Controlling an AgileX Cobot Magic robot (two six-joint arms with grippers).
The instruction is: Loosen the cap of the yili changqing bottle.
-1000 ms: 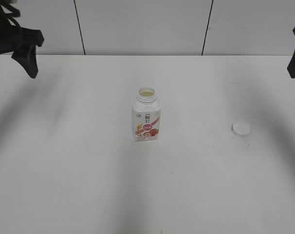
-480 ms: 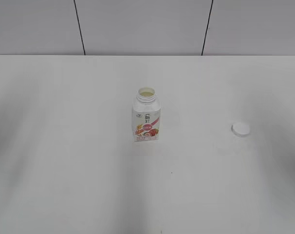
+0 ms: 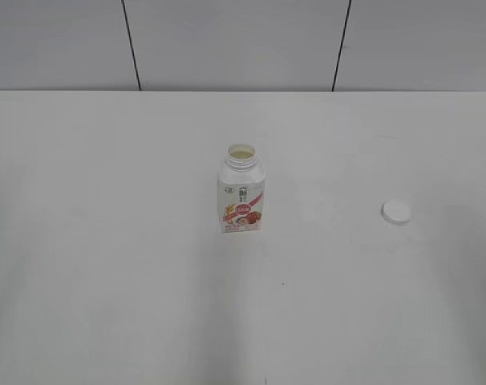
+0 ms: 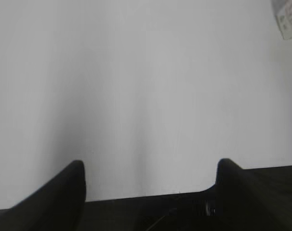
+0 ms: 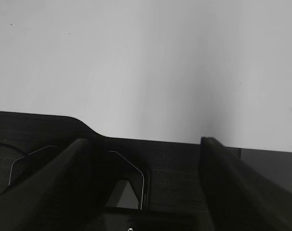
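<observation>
The yili changqing bottle (image 3: 241, 192) stands upright in the middle of the white table with its threaded neck open and no cap on it. A corner of it shows at the top right of the left wrist view (image 4: 288, 17). The white cap (image 3: 396, 212) lies flat on the table to the bottle's right, well apart from it. Neither arm shows in the exterior view. My left gripper (image 4: 151, 166) is open and empty over bare table. My right gripper (image 5: 143, 142) is open and empty, with only table beyond its fingers.
The white table (image 3: 107, 241) ends at a pale panelled wall (image 3: 227, 44) at the back. In the right wrist view a dark surface lies below the table's edge (image 5: 151, 142).
One second ago the dark arms stood at the upper left and right edges of the exterior view. They have drawn back out of that view. Bottle and cap have not moved.
</observation>
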